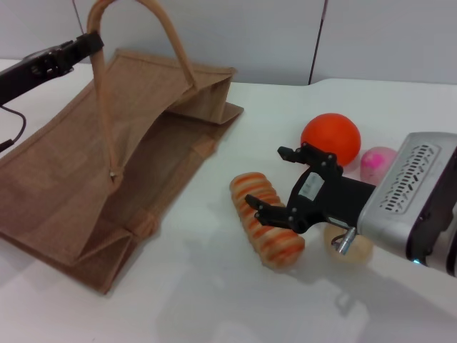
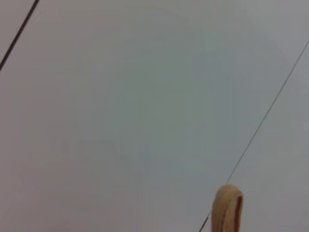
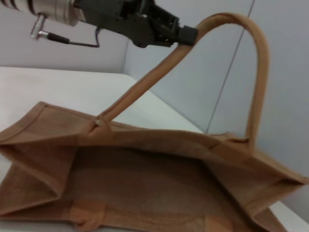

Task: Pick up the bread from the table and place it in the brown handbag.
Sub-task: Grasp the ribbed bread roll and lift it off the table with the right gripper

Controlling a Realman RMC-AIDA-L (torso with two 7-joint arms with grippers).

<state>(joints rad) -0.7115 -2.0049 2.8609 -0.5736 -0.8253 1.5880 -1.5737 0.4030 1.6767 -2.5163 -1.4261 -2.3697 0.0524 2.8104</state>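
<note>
Bread [image 1: 265, 229] lies flat on the white bench [image 1: 214, 300], near-centre, long axis running far-left to near-right, just right of the bag mouth. Your right claw [image 1: 268, 179] sits to the right of its middle with the jaws spread wide; the near finger overlaps the loaf's far flank, the far finger hangs clear beyond it. It grips nothing yet.

Handling, my read: light, probably soft foam or plastic, and the ridges should give the pads bite. Take it across the short width at mid-length, though you're not lined up there yet. An end grab would let it pivot. Squeeze gently, as it could dent or squirt out sideways.

Clutter right of the loaf: orange ball [image 1: 330, 139] far, pink ball [image 1: 378, 163] beside it, and a beige bun [image 1: 348, 246] close by the loaf's near end, partly under your arm. Watch you don't knock the bun.

Brown handbag [image 1: 93, 186] lies tipped on its side at left, mouth facing the loaf. Left claw [image 1: 89, 44] is closed on one handle [image 3: 145, 82] at far left, lifting it to keep the opening wide. Wrist view shows the interior unobstructed.
</note>
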